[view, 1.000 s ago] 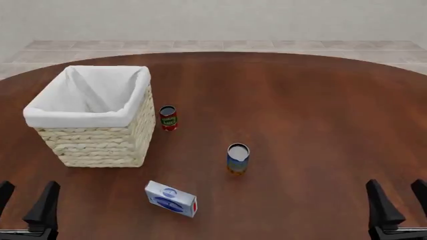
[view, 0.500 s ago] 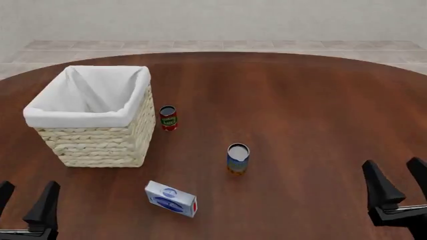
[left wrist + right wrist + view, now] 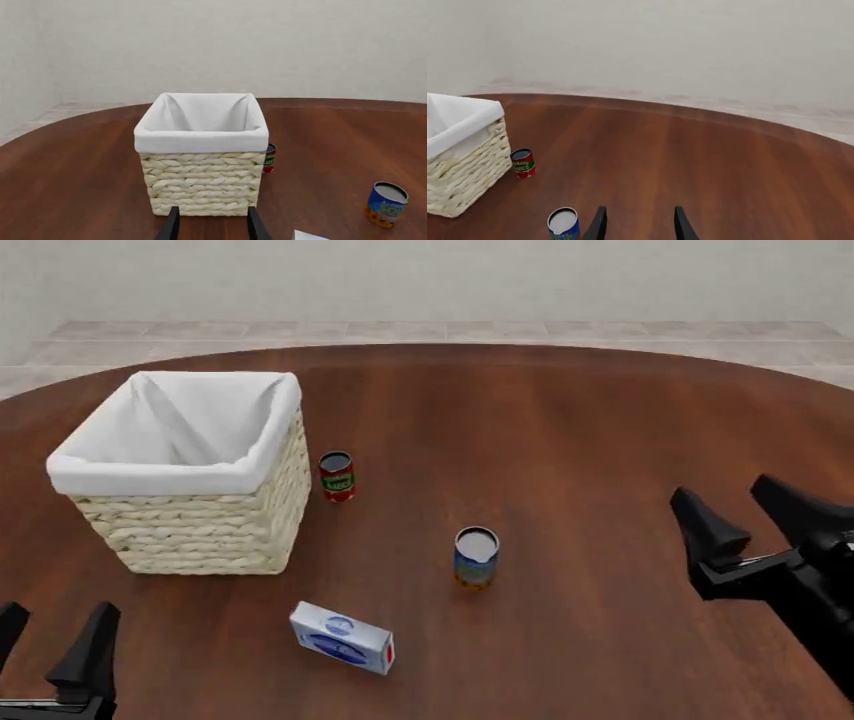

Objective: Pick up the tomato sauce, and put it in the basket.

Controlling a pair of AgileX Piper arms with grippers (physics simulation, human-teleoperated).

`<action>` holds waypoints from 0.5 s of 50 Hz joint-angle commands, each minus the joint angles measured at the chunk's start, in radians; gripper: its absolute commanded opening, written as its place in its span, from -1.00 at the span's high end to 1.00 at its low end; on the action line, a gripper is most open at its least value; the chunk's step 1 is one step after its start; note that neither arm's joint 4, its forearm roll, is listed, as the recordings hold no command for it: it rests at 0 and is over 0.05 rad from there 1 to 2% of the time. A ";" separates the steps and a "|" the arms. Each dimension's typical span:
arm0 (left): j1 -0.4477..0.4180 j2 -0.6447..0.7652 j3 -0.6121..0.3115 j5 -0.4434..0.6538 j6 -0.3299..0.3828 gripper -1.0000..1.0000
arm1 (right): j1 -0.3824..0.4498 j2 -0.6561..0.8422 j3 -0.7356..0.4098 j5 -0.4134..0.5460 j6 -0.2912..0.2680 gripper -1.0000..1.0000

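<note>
Left wrist view: basket [image 3: 200, 165] stood straight ahead of the left gripper [image 3: 212, 227], fingers parted, nothing between them. Sauce [image 3: 269, 158] peeked out from behind the basket's far corner, mostly hidden. Blue can [image 3: 385, 203] stood off to the side on the counter [image 3: 333, 150]; a white box corner [image 3: 310, 235] showed at the frame edge.

Front view: sauce [image 3: 336, 476] stood upright on the counter [image 3: 561, 440] just right of the basket [image 3: 187, 475], not touching. Right gripper [image 3: 754, 510] hung at the right, spread and empty, well apart from the sauce, the blue can [image 3: 475, 557] between them. Left gripper [image 3: 47, 650] sat low at bottom left, parted, empty. Box [image 3: 342, 637] lay near the front.

Right wrist view: right gripper [image 3: 638, 225] released, fingers apart. Sauce [image 3: 523, 163] stood far ahead beside the basket [image 3: 460, 155]; blue can [image 3: 563, 223] was close by one finger.
</note>
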 commanded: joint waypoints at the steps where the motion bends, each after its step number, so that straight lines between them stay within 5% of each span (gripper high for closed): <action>1: 0.000 0.000 0.000 0.000 0.000 -1.00 | 0.063 0.172 -0.105 -0.036 -0.037 -1.00; 25: 0.000 0.000 0.000 0.000 0.000 -1.00 | 0.178 0.524 -0.353 -0.004 -0.079 -1.00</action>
